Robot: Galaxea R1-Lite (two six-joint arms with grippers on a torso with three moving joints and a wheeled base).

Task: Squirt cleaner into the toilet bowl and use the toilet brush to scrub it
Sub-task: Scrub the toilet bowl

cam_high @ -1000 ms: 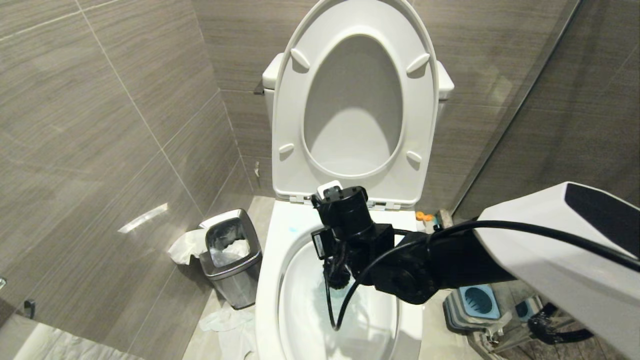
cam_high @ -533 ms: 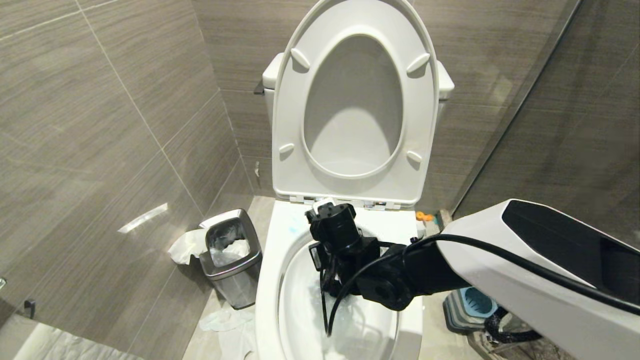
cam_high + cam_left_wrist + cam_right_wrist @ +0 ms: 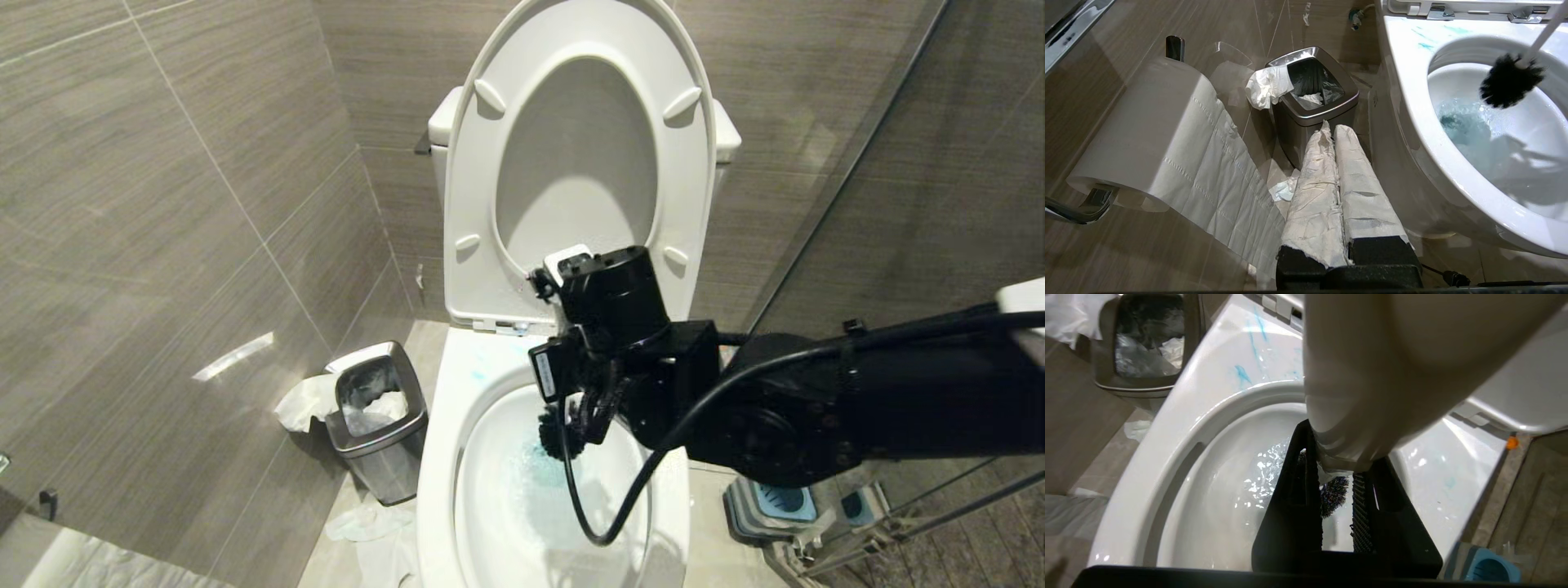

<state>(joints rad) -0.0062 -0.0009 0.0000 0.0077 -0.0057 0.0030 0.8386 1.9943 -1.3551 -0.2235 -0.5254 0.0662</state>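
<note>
White ceramic toilet bowl (image 3: pixel 445 457), seat up; turquoise cleaner (image 3: pixel 1457 126) tints the water, smears on the rim. Scrub step looks in hand. Right end effector (image 3: pixel 1337 486) is clamped narrow on the toilet brush (image 3: pixel 1508 81) handle, black bristles hanging just above the water. Next: push the head down onto the wall. Left end effector (image 3: pixel 1337 196) idle beside the bowl, fingers pressed together.

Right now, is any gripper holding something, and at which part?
The right gripper holds the toilet brush by its white handle, bristle head hanging in the toilet bowl. The left gripper is shut on nothing.
</note>
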